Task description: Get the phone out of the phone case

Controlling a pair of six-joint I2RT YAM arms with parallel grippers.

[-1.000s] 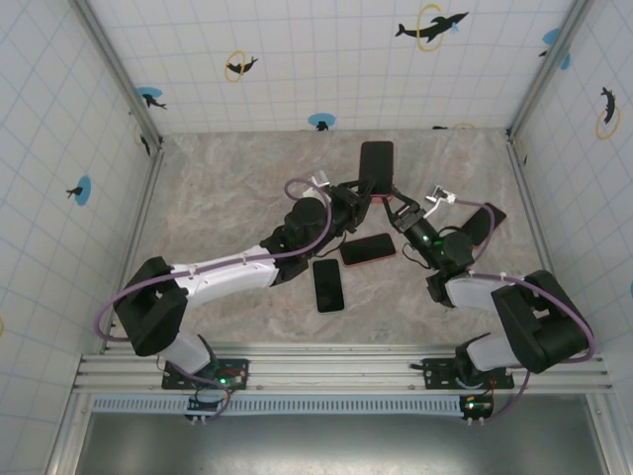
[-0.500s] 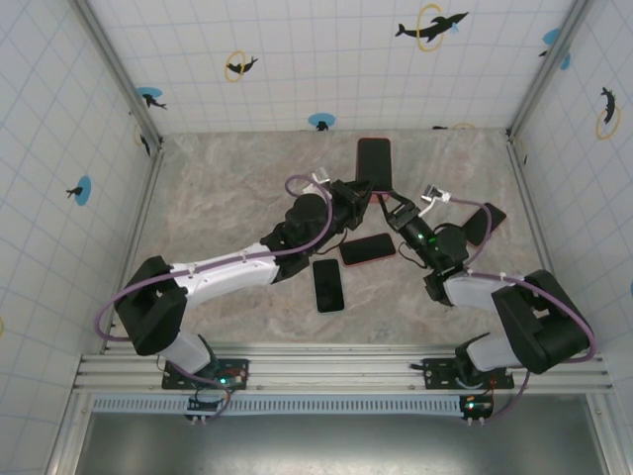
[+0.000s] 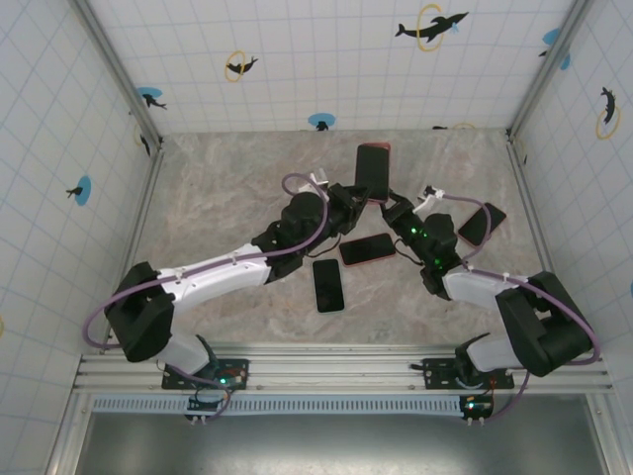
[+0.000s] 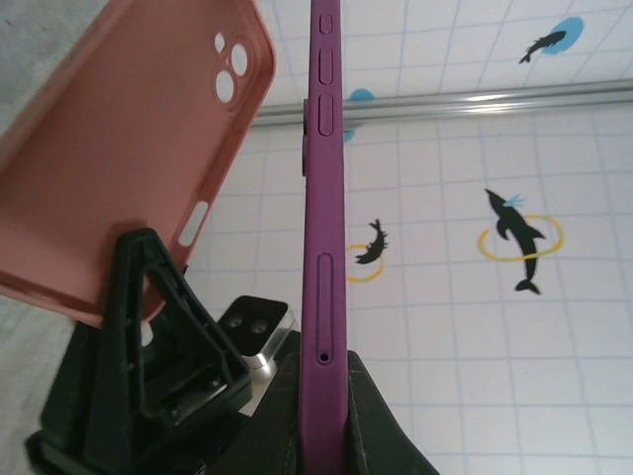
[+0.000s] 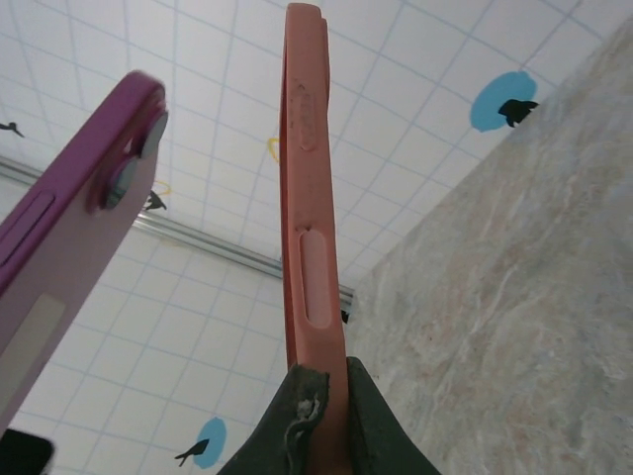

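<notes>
White grid-tiled walls (image 3: 326, 59) close in three sides, dotted with dark dolphin stickers (image 3: 431, 25) on yellow rings and blue spots. Aluminium posts (image 3: 114, 69) stand at the corners. The tabletop (image 3: 227, 188) is mottled beige stone, evenly lit.

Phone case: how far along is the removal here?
Done: the purple phone and the pink case are apart, with a gap between them in both wrist views. In hand: the left end effector clamps the phone, the right end effector clamps the empty case. Left: probably setting both down on the table.
</notes>
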